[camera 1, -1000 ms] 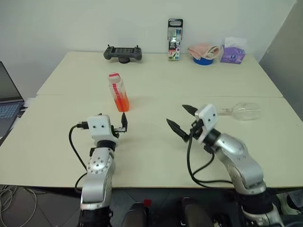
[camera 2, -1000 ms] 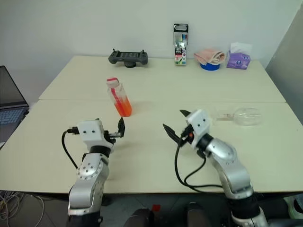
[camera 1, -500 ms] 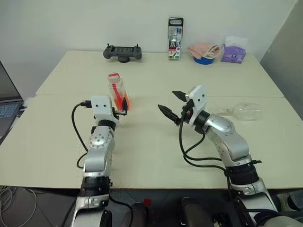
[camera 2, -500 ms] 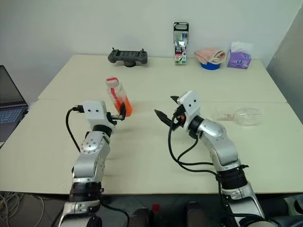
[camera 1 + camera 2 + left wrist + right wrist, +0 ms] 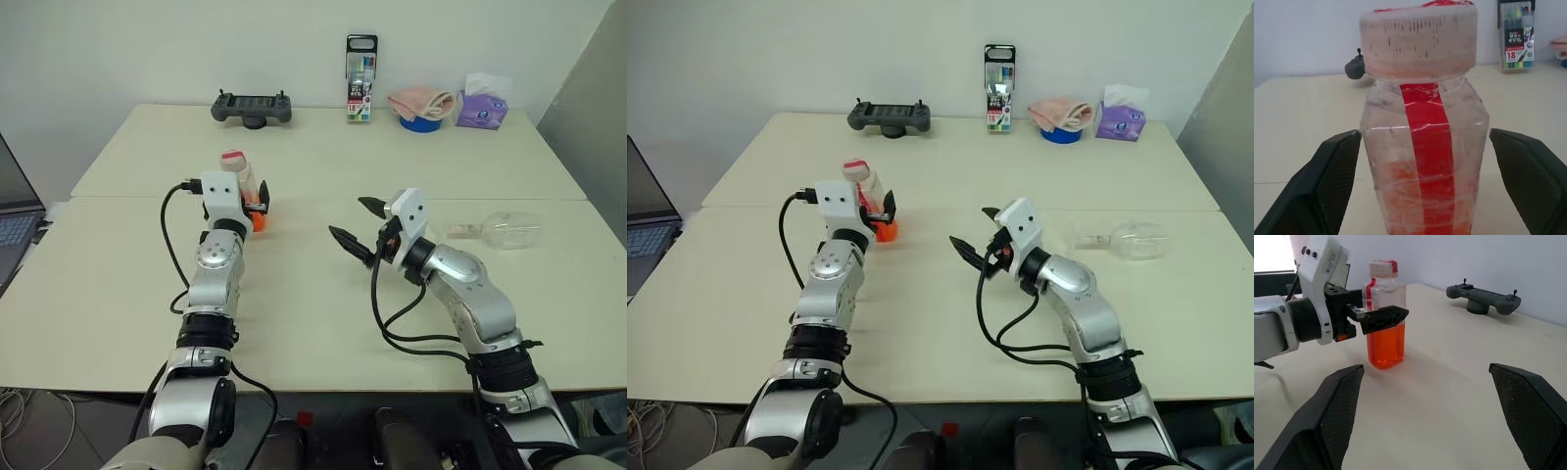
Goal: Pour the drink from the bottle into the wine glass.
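Standing upright, the bottle [image 5: 1422, 147] sits between the left gripper's [image 5: 1425, 183] spread fingers.

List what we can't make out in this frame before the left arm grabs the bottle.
- bottle, head views: lower body and most of the drink hidden behind the left gripper.
- bottle base, left wrist view: cut off by the picture's edge.
- wine glass, head views: lying on its side; clear glass against the table, stem and foot hard to trace, contents unreadable.
- marker box: print too small to read.
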